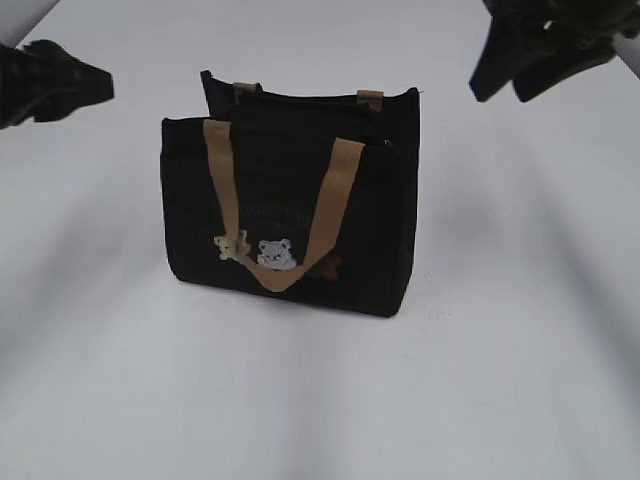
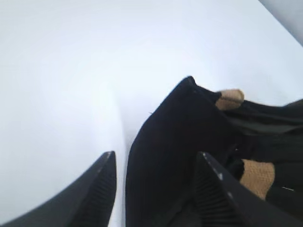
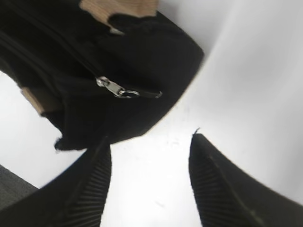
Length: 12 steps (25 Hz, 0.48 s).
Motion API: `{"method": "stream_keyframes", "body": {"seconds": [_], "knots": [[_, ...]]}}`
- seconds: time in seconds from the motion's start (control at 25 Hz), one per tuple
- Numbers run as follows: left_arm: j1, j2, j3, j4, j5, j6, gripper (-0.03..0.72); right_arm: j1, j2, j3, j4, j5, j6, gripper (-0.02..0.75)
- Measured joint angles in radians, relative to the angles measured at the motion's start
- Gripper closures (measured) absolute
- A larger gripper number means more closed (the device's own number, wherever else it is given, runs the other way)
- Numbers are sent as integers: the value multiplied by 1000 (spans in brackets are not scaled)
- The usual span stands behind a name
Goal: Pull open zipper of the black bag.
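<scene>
The black bag (image 1: 290, 215) stands upright mid-table, its tan handle (image 1: 335, 190) draped over the bear patches on the front. Its top rim gapes, the back panel standing higher than the front one. My left gripper (image 1: 98, 88) hovers open off the bag's upper left, touching nothing; in the left wrist view the left gripper (image 2: 156, 158) frames a corner of the bag (image 2: 175, 142) below it. My right gripper (image 1: 500, 95) hangs open off the bag's upper right. In the right wrist view the right gripper (image 3: 150, 142) has only table between its fingers, and the silver zipper pull (image 3: 116, 89) lies on the bag's end beyond them.
A bare white tabletop (image 1: 320, 400) surrounds the bag on all sides. A darker edge (image 3: 14, 189) shows at the lower left of the right wrist view.
</scene>
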Motion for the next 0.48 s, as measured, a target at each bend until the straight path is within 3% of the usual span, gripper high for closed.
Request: {"method": "stream_keyframes", "body": {"seconds": [0.2, 0.32, 0.4, 0.48], "knots": [[0, -223, 155, 13, -69, -197, 299, 0, -216, 231, -109, 2, 60, 324], [0, -335, 229, 59, 20, -245, 300, 0, -364, 384, -122, 6, 67, 324], [0, -379, 240, 212, 174, -294, 306, 0, -459, 473, -125, 10, 68, 324], [-1, -407, 240, 449, 277, -525, 328, 0, -558, 535, -125, 13, 74, 324]]}}
